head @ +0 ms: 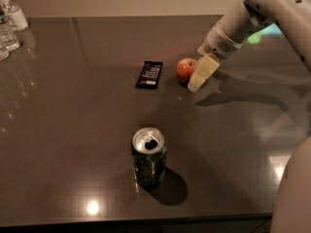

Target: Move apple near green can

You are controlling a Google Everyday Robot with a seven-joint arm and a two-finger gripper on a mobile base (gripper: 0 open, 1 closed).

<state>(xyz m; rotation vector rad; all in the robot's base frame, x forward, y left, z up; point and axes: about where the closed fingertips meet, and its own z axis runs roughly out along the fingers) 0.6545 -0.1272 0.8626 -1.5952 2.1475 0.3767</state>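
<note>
The apple (184, 69) is small, round and red-orange, and it sits on the dark table behind the centre. My gripper (194, 80) reaches down from the upper right on a white arm. Its cream tip is right against the apple's right front side. The green can (148, 158) stands upright near the front edge, dark green with a silver top and an open tab. It is well apart from the apple, towards the front and a little left.
A flat black bar wrapper (149, 74) lies just left of the apple. Clear water bottles (8, 23) stand at the far left corner. The table's front edge (146, 217) runs just below the can. Part of the robot's body (294, 198) fills the lower right.
</note>
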